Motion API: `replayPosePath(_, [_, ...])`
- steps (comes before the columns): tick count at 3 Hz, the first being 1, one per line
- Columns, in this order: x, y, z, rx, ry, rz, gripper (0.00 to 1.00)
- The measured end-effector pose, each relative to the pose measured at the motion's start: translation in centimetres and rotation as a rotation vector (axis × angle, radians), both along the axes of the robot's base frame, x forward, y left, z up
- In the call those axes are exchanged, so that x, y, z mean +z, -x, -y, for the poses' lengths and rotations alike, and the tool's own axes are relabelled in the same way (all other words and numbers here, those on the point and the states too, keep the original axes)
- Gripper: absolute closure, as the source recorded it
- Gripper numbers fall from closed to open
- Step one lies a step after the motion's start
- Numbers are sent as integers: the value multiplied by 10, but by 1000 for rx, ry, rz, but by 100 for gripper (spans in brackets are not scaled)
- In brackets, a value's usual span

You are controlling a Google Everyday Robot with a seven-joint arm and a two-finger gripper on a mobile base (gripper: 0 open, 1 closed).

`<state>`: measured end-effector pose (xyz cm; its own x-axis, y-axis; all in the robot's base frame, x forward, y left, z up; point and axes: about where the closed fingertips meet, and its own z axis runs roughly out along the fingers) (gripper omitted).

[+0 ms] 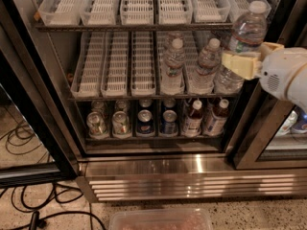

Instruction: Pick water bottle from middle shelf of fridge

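Soda cans [120,123] and dark-drink bottles [193,119] on bottom rack [153,139]; black cables [34,219], clear tub [160,220] on floor [240,210].

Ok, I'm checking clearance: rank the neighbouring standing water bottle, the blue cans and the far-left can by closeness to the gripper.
The gripper, at right, is shut on the water bottle.
1. standing water bottle, just left of it.
2. blue cans, bottom shelf, centre.
3. far-left can, bottom shelf.
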<state>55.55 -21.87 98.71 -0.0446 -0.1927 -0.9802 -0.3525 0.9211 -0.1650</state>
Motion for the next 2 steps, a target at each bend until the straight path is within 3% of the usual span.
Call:
replayPosePath(1, [-17,11,19,18,14,-52,100])
replayPosePath(2, [-17,11,19,18,14,-52,100])
